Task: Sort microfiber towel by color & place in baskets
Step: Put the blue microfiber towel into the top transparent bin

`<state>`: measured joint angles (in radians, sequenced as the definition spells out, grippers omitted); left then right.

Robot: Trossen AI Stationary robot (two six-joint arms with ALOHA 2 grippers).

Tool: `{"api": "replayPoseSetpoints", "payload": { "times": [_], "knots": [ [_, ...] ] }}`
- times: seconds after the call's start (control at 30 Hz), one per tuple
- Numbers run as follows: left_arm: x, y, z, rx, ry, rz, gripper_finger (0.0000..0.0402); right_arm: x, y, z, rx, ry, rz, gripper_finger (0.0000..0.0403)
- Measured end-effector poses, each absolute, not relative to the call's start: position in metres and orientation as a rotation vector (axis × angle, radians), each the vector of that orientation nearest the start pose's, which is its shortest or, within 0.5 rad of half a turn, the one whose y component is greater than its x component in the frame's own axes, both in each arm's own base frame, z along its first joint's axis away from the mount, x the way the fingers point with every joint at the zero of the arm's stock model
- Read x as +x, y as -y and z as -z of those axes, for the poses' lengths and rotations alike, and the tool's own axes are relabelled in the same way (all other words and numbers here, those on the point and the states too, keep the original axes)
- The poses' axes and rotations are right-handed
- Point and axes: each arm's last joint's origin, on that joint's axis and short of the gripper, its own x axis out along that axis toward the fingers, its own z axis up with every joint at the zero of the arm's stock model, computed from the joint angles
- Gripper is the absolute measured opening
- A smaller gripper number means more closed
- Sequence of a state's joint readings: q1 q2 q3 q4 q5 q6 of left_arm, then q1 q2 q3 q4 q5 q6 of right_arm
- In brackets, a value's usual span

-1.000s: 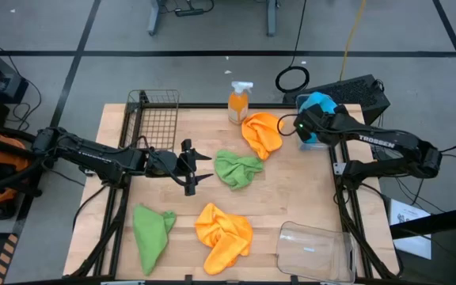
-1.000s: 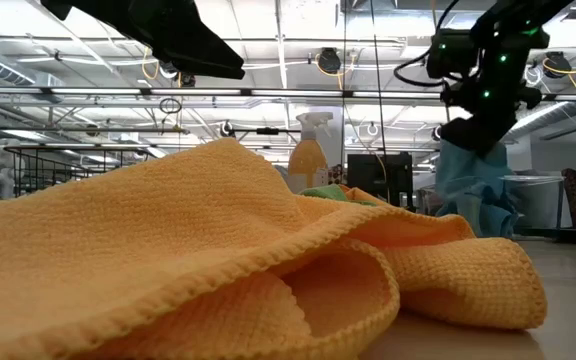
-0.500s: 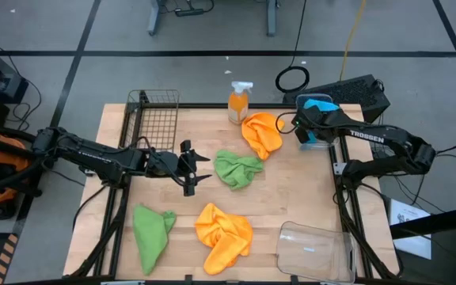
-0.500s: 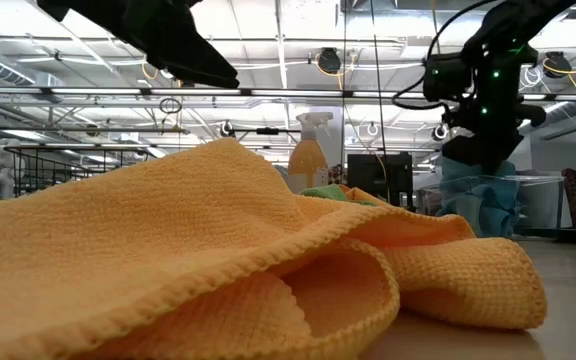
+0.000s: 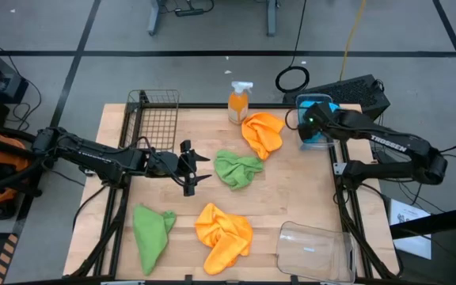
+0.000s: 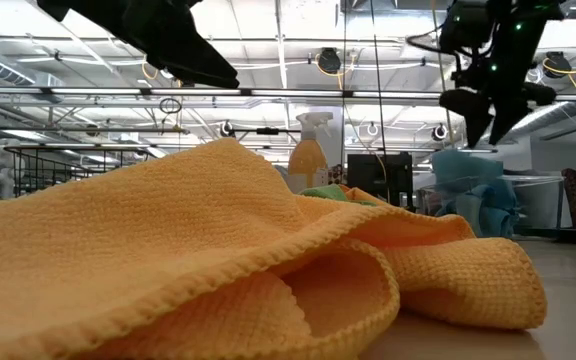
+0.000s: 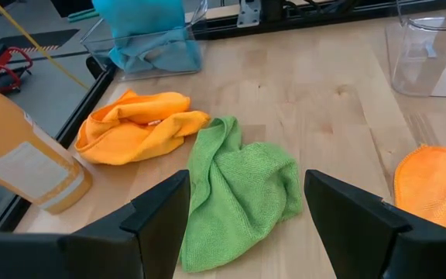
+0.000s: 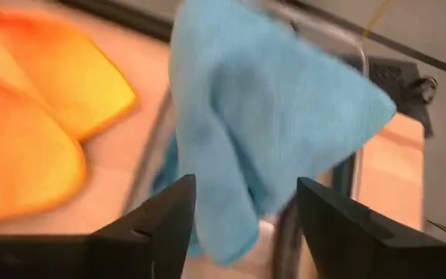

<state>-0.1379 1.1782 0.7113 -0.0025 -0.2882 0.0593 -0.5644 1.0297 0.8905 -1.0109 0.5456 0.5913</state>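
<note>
A blue microfiber towel (image 8: 269, 108) stands bunched up in the clear basket (image 5: 317, 139) at the table's far right. My right gripper (image 6: 488, 125) hangs open just above it, a finger on either side of the towel's top without touching. My left gripper (image 5: 200, 166) stands open over the table's middle left, facing a green towel (image 7: 238, 186) that lies crumpled on the wood. Another green towel (image 5: 153, 233) and an orange towel (image 5: 224, 232) lie near the front edge. A second orange towel (image 5: 262, 133) lies at the far middle.
A black wire mesh basket (image 5: 155, 119) stands at the far left and a clear basket (image 5: 311, 249) at the near right corner. An orange spray bottle (image 5: 239, 101) stands at the far edge beside the orange towel. Bare wood shows right of the middle green towel.
My right gripper has opened above the far right clear basket and let go of the blue towel. The towel, which hung below the fingers, now sits bunched in the basket.
</note>
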Motion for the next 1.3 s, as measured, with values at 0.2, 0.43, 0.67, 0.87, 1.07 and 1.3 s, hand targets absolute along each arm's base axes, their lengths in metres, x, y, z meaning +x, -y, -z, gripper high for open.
{"api": "replayPoseSetpoints", "payload": {
  "times": [0.2,0.43,0.67,0.87,1.07,1.3],
  "knots": [
    [0.249,0.026,-0.248,0.158,-0.464,-0.134,0.0261,0.146,0.113,-0.269,0.451,-0.857,1.29,0.017],
    [0.249,0.026,-0.247,0.156,-0.464,-0.127,0.0261,0.158,0.13,-0.249,0.433,-0.975,1.32,0.0044],
    [0.249,0.026,-0.248,0.156,-0.464,-0.127,0.0261,0.157,0.163,-0.224,0.445,-1.087,1.437,0.0011],
    [0.249,0.027,-0.247,0.151,-0.464,-0.104,0.0261,0.159,0.187,-0.195,0.497,-1.215,1.407,0.0002],
    [0.249,0.027,-0.247,0.15,-0.464,-0.103,0.0261,0.164,0.197,-0.185,0.535,-1.21,1.338,0.0001],
    [0.249,0.027,-0.247,0.152,-0.471,-0.102,0.0261,0.155,0.187,-0.209,0.501,-1.121,1.391,0.0017]
  ]
}}
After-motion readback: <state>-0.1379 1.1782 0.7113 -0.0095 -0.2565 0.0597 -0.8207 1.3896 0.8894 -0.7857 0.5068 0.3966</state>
